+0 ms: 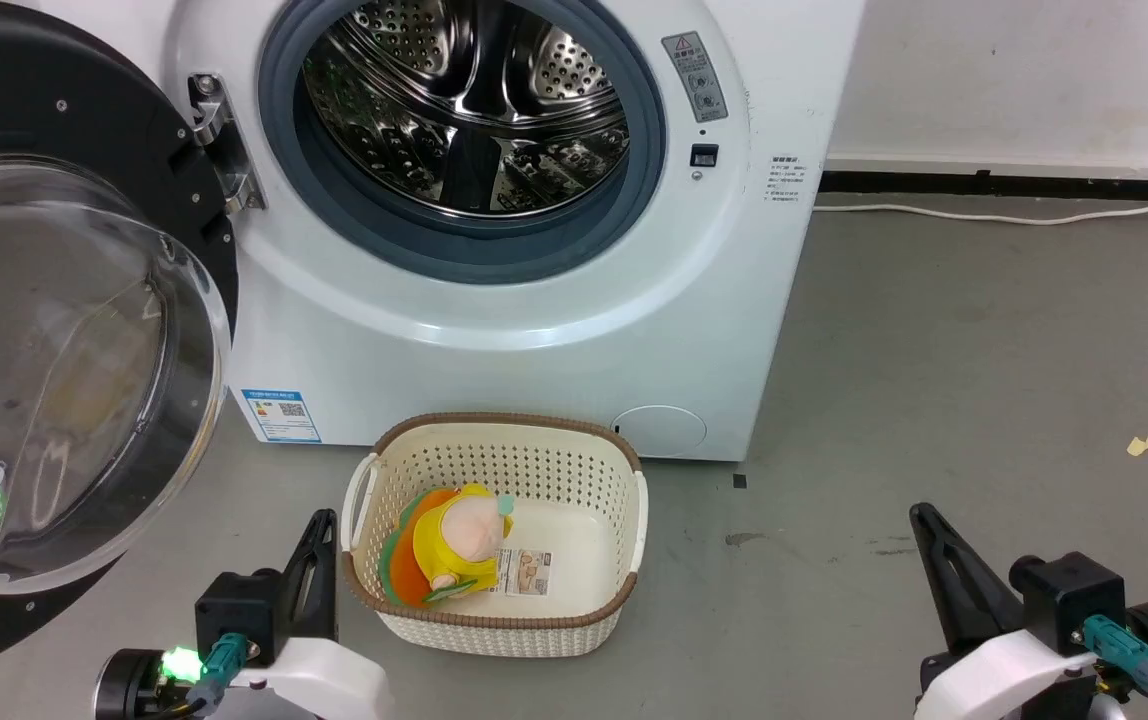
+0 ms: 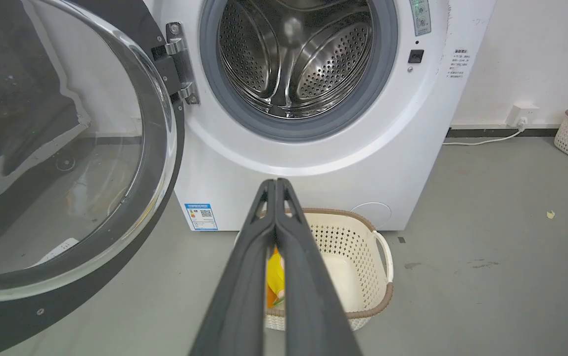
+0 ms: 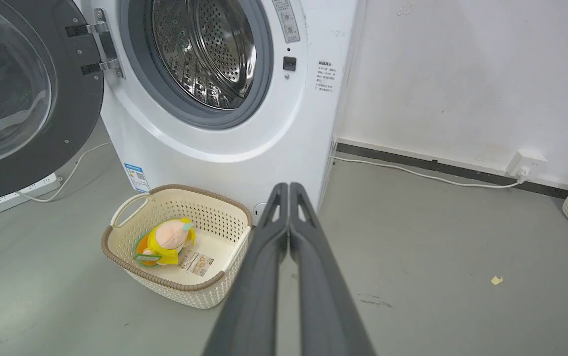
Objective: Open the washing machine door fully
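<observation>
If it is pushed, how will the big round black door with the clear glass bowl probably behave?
The round black glass-centred washing machine door would likely swing, not slide, because a metal hinge pins one edge. Its thick bulging glass suggests it is rigid and fairly heavy. The glossy surface is probably slippery.

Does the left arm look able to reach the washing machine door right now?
Probably yes: the washing machine door hangs open left of the left pincer, nothing between; the basket sits rightward.

Ahead of us: cream basket (image 1: pixel 494 638) w/ yellow plush toy (image 1: pixel 459 545) inside, on grey floor (image 1: pixel 934 400); white pwr strip (image 3: pixel 17 197) apart at left.
</observation>
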Controlling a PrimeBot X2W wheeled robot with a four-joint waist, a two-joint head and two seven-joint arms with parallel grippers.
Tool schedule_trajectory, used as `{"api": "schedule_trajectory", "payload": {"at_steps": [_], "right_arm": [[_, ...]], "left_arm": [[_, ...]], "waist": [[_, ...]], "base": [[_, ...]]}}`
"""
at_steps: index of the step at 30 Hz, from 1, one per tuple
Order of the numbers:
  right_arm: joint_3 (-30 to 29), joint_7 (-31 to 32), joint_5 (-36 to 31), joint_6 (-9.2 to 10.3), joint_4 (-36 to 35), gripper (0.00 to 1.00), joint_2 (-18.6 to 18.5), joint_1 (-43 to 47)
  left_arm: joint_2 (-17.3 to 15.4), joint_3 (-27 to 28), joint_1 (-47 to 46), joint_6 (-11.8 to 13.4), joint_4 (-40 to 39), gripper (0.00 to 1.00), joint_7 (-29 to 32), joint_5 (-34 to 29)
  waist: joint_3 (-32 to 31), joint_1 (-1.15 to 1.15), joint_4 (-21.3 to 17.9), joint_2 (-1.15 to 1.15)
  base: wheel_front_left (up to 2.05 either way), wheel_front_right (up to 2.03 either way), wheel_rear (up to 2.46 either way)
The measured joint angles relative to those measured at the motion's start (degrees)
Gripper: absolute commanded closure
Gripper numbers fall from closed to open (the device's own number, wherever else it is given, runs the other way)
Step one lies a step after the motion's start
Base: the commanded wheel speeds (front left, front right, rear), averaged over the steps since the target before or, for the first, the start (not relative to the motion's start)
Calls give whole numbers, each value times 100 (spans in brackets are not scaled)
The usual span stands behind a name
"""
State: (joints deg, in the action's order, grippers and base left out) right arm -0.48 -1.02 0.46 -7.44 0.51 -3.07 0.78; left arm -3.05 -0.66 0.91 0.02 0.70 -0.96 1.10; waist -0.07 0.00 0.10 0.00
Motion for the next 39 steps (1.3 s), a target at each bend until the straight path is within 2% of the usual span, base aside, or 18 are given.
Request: {"api": "schedule_trajectory", "payload": {"at_steps": [39], "right_arm": [[51,99,-2,0,-26,100,0,-9]], "left_arm": [[20,67,-4,0,-47,100,94,-59]], "waist": [[7,0,-11,0]], "base": [[0,0,0]]}}
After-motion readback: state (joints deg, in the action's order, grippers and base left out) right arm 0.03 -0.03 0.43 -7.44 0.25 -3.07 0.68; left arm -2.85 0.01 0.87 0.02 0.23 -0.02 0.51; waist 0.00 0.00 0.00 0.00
